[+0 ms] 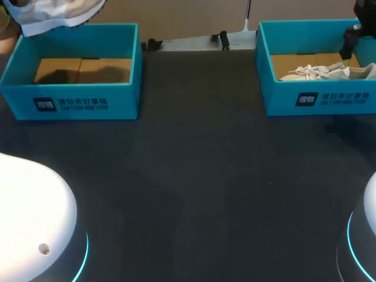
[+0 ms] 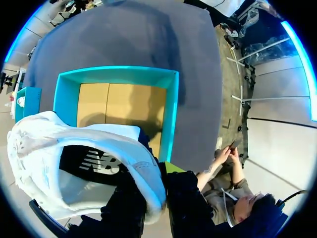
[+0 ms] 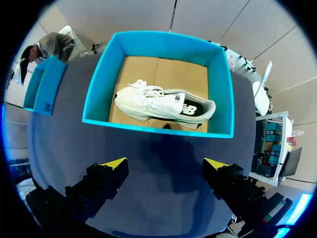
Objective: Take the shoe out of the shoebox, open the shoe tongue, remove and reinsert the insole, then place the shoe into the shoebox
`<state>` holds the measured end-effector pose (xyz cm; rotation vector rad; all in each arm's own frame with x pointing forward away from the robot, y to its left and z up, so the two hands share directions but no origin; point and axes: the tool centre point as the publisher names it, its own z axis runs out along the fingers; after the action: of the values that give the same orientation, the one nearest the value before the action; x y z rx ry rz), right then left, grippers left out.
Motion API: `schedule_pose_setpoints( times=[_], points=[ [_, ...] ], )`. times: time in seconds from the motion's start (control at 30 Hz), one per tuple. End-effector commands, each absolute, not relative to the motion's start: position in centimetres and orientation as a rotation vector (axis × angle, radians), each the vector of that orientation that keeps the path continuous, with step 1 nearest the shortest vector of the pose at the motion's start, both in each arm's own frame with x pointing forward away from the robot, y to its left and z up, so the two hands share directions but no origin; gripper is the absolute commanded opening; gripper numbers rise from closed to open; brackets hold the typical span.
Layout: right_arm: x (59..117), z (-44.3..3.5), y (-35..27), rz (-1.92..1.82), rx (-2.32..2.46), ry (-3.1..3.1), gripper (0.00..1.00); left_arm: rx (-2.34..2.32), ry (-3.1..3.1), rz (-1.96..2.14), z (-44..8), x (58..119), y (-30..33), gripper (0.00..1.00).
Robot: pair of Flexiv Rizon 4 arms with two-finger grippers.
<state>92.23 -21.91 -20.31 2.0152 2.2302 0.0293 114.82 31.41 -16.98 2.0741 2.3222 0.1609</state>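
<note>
Open table runs between the left shoebox and right shoebox — a shoe lies on the right one's floor.

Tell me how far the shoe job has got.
Done: one shoe is out of the left box, which is empty. In hand: the left hand holds that shoe above the box, insole in place. Left: opening the tongue, pulling and refitting the insole, boxing the shoe. A second shoe lies in the right box; the right hand hangs open short of it.
</note>
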Motion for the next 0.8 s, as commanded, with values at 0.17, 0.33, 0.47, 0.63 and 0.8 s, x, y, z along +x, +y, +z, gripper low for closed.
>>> schedule_pose_setpoints(
  times=[0.17,0.33,0.47,0.63,0.8],
  points=[
    [92.2,-20.3,-21.9,0.029,2.015,2.229,1.0,2.088,2.295,0.24,-15.9,113.1,30.7,0.0],
    [92.2,-20.3,-21.9,0.029,2.015,2.229,1.0,2.002,2.336,0.298,-14.2,110.5,29.4,0.0],
    [92.2,-20.3,-21.9,0.029,2.015,2.229,1.0,1.883,2.446,0.35,-13.5,108.7,28.7,0.0],
    [92.2,-20.3,-21.9,0.029,2.015,2.229,1.0,1.772,2.514,0.391,-13.0,106.5,27.9,0.0],
    [92.2,-20.3,-21.9,0.029,2.015,2.229,1.0,1.713,2.54,0.391,-12.5,104.5,26.7,0.0]
  ],
)
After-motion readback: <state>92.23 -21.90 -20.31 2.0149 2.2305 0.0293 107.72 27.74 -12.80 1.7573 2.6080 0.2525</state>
